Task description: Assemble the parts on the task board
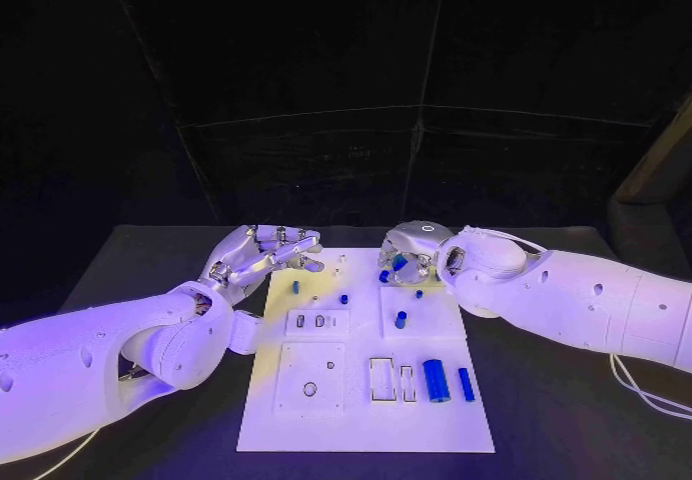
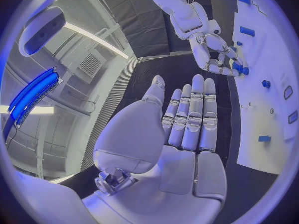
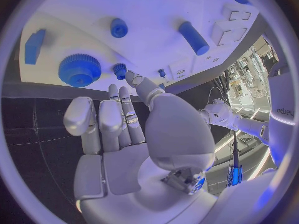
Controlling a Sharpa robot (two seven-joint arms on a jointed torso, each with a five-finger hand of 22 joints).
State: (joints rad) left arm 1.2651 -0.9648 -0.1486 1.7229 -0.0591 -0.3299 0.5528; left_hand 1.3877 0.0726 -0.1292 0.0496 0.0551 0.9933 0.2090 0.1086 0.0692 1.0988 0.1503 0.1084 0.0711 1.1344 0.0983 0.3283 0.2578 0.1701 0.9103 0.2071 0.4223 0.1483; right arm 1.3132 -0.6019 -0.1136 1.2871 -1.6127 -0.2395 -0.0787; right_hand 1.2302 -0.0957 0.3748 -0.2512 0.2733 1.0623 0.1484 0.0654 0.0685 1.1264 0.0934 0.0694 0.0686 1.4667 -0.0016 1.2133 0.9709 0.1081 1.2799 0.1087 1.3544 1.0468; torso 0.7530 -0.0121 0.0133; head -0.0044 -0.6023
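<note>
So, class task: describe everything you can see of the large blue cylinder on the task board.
The large blue cylinder is a smooth, plain, solid-looking round bar. It lies on its side on the white task board, near the board's front right part, between a rectangular slot and a slimmer blue bar. Neither hand touches it.

black table, white task board seemingly flat on it

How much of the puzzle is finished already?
Some blue parts already stand on the task board, like the big gear. Neither the left hand nor the right hand plainly holds a part. A long cylinder and blue bar lie loose beside empty slots.
</note>
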